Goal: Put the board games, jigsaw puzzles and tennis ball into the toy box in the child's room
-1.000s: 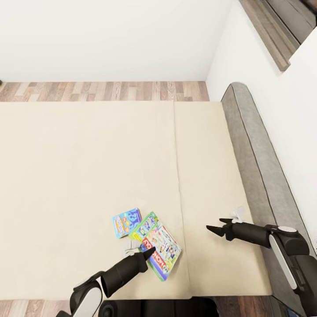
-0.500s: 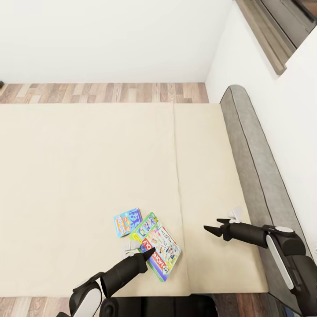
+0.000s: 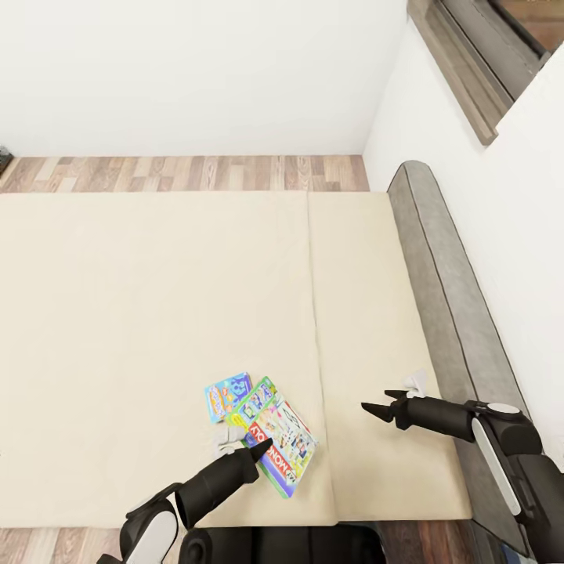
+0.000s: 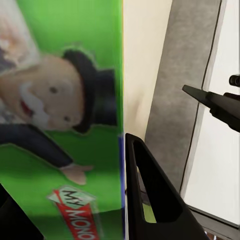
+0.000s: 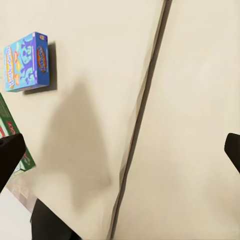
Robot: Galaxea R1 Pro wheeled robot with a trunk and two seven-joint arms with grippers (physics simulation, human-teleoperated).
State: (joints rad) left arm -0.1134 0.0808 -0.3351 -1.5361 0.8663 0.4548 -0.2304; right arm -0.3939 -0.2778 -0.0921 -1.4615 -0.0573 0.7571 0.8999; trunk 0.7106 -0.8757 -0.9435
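The two board games lie on the bed (image 3: 157,313) near its front edge: the small blue game (image 3: 226,395) just beside the larger green Monopoly box (image 3: 276,444), which rests partly on a third green-edged cover. The left tool (image 3: 249,448) sits at the Monopoly box's near corner, fingers closed on the box, holding it. To lift it well, I'd keep the fingers closed. The right tool (image 3: 381,403) hangs spread above bare mattress. The box reads "MONO", with the top-hatted man
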